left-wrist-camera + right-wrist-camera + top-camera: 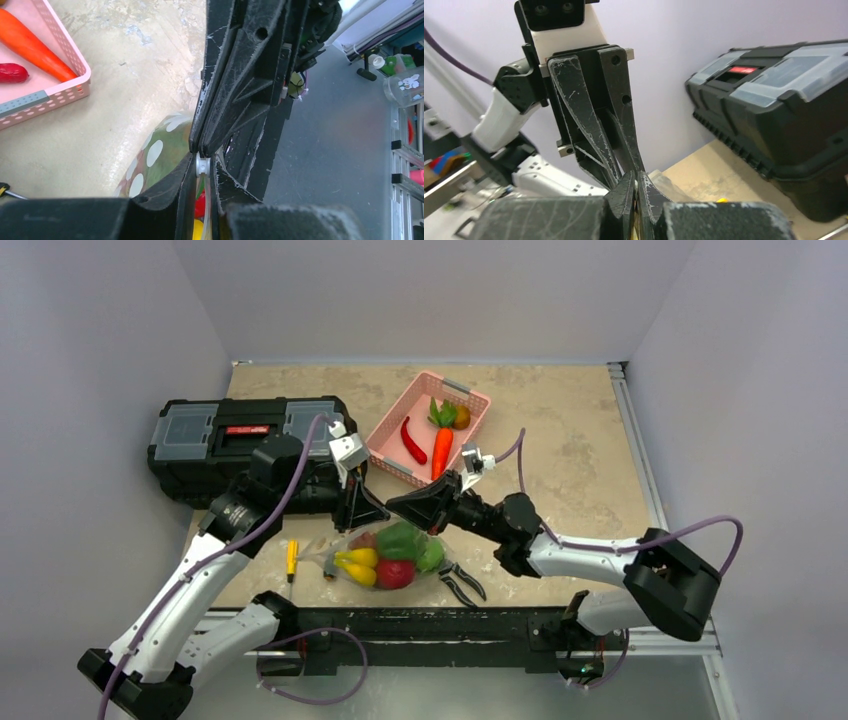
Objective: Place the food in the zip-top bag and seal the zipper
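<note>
The clear zip-top bag (385, 558) lies at the table's near middle. It holds a yellow banana (358, 561), a red fruit (395, 574), a green pepper (400, 538) and a green round fruit (431, 556). My left gripper (376, 520) and right gripper (393, 506) meet tip to tip above the bag. In the left wrist view the left gripper (202, 167) is shut on the pale zipper (202, 164), with red and yellow food below. In the right wrist view the right gripper (636, 182) is shut on the same strip.
A pink basket (470, 400) at the back holds a carrot (441, 450), a red chili (412, 441) and a small brown fruit (461, 417). A black toolbox (240, 440) stands at the left. A yellow-handled screwdriver (291, 558) and pliers (460, 583) flank the bag.
</note>
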Action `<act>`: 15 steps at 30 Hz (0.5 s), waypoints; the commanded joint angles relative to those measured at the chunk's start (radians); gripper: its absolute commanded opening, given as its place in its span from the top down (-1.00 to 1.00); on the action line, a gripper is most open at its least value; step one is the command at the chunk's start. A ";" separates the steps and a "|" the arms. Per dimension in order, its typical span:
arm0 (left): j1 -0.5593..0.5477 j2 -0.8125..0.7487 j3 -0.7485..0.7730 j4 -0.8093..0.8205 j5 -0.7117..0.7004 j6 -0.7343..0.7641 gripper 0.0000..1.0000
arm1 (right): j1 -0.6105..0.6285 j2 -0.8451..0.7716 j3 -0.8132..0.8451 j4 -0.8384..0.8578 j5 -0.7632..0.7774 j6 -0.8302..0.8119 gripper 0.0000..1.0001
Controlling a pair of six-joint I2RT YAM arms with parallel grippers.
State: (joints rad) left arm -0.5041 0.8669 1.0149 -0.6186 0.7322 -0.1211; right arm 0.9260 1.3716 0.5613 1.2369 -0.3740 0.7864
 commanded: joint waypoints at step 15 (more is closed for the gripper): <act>0.004 0.011 0.062 -0.150 -0.038 0.052 1.00 | 0.060 -0.199 -0.098 -0.215 0.579 -0.324 1.00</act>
State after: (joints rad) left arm -0.5041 0.9203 1.0214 -0.6563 0.6868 -0.1181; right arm 1.0161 1.2114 0.4927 1.0409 0.0471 0.5320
